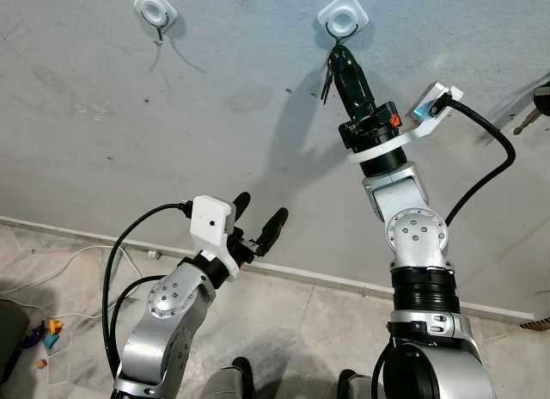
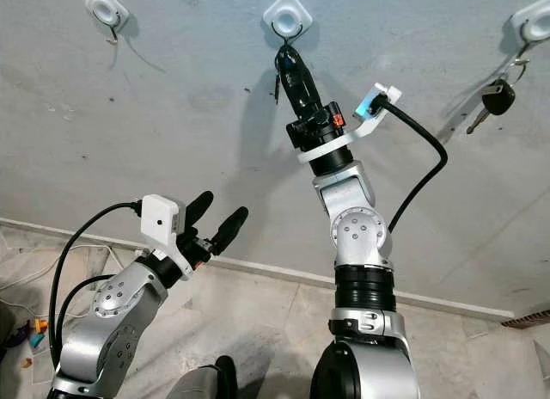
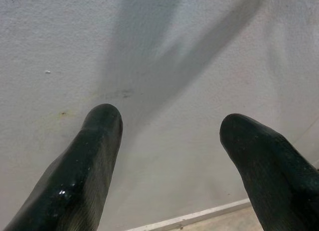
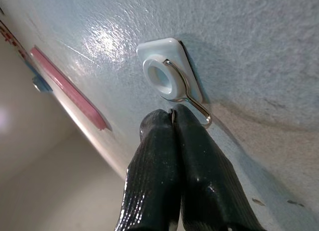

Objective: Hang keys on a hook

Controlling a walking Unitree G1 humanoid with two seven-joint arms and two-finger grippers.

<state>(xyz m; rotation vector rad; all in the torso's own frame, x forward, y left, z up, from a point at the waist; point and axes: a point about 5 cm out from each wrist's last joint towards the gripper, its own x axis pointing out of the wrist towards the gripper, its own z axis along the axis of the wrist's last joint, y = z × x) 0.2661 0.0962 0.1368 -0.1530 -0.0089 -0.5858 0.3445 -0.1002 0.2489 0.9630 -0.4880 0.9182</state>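
Note:
My right gripper (image 1: 341,55) is raised against the grey wall, its tips just under the middle white hook (image 1: 342,15). It is shut on a bunch of keys (image 1: 326,82), which dangles dark beside its fingers. The hook's thin wire comes down to the tips; I cannot tell whether the keys are on it. In the right wrist view the shut fingertips (image 4: 158,122) touch the curved metal wire (image 4: 198,108) of the hook. My left gripper (image 1: 258,214) is held low in front of the wall, open and holding nothing.
An empty white hook (image 1: 155,8) is on the wall at the left. A third hook (image 2: 533,22) at the right carries a black-headed key (image 2: 496,98). A baseboard (image 1: 86,231) runs along the tiled floor, with cables and small coloured items (image 1: 47,330) at the left.

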